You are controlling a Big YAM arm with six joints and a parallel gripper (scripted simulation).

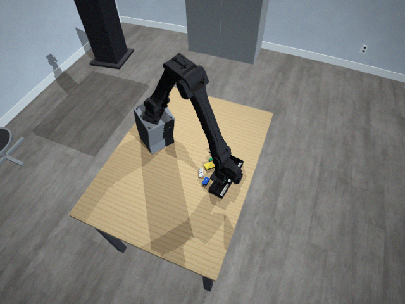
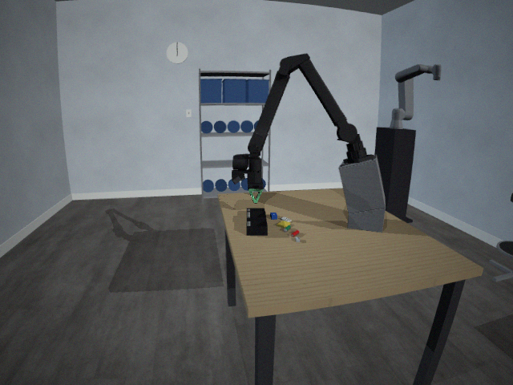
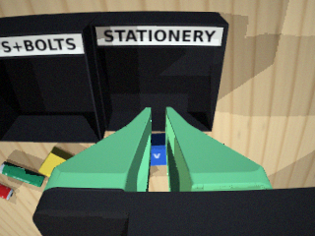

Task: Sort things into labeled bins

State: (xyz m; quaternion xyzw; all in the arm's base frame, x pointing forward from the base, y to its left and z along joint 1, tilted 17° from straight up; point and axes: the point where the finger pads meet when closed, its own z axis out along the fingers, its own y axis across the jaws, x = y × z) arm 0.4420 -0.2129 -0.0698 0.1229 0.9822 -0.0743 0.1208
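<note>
In your wrist view, at eight o'clock, the green cylinder (image 1: 210,159) (image 2: 287,228) (image 3: 25,174) may roll; pinch it mid-length. The gripper (image 1: 224,181) (image 2: 255,202) (image 3: 158,117) is nearly closed, holding nothing. At six o'clock, the blue block (image 1: 205,181) (image 2: 273,216) (image 3: 157,155) looks light, stiff; grasp opposite sides.

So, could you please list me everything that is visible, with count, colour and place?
bins: at least two, black, on table
table: one, wooden
blue block: one, beside bins
white piece: one, near blue block
yellow block: one, beside bins
cylinders: one green, one red, near yellow block
small piece: one, pale grey, near red
shelf: one, grey, by wall, holding blue boxes and rounds
clock: one, white, wall
switch, outlet: one each, pale, walls
cabinet: one, grey, by wall
pedestal: one, black, bearing grey arm
stool-like thing: one, dark and grey, floor
mount: one, grey, table
arm: one, black, mounted
gripper: one, green-fingered, above, holding nothing
</note>
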